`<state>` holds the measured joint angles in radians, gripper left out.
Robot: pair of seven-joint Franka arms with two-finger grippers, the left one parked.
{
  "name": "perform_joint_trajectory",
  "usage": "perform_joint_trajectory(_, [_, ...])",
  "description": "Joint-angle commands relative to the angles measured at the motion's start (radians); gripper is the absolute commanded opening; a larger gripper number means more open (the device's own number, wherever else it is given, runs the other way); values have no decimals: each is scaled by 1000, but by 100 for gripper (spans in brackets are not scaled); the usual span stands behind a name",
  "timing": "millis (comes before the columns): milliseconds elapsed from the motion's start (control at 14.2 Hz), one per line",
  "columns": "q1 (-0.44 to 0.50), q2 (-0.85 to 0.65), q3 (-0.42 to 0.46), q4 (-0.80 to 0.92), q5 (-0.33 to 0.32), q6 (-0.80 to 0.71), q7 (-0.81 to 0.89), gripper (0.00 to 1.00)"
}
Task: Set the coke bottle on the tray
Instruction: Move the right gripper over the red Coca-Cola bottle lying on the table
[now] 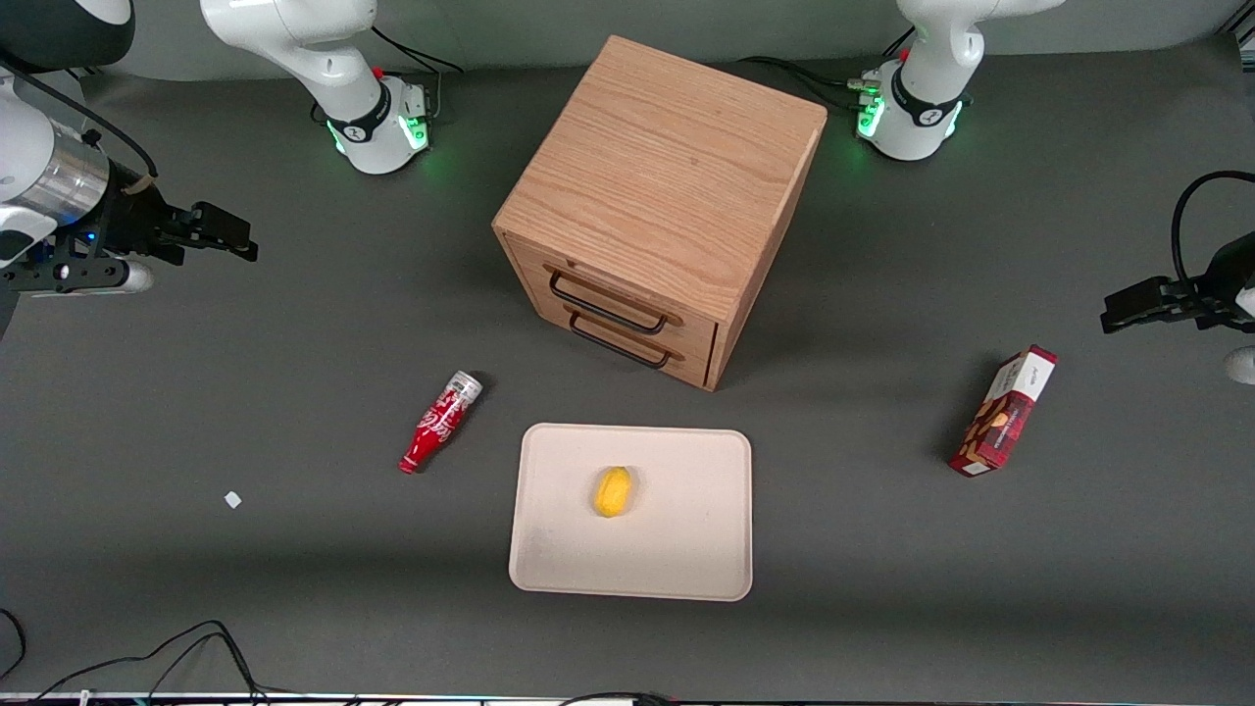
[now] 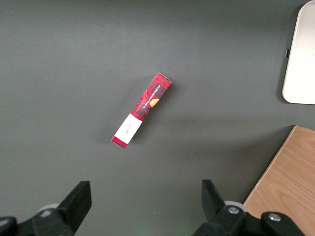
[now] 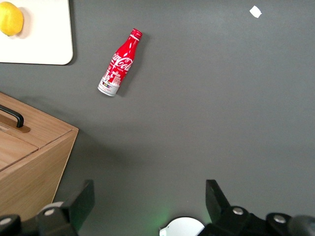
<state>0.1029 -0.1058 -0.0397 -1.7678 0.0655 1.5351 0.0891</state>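
- Red and slim, the small coke bottle with white script (image 1: 439,422) lies on its side on the dark grey table (image 1: 294,588) in the front view, just beside the flat cream-beige rectangular tray (image 1: 677,549), which carries a small yellow lemon-like fruit (image 1: 613,491). The right arm's gripper (image 1: 221,231) hangs well apart, toward its own end of the table, empty.
- From the right wrist, the gripper (image 3: 150,201) shows fingers spread wide, nothing between them. The bottle (image 3: 119,62) has a silver base and narrow neck; closing across its red body, crosswise to its length, should grip best.
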Motion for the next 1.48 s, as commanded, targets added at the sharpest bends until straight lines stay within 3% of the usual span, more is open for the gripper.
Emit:
perform_joint_trajectory(0, [-25, -3, 20, 5, -4, 4, 24, 100])
perform_joint_trajectory(635, [-17, 107, 26, 19, 5, 45, 84, 100])
perform_joint_trajectory(917, [-12, 158, 78, -80, 7, 224, 135, 100])
perform_joint_trajectory(1410, [-12, 285, 161, -225, 8, 595, 498, 100])
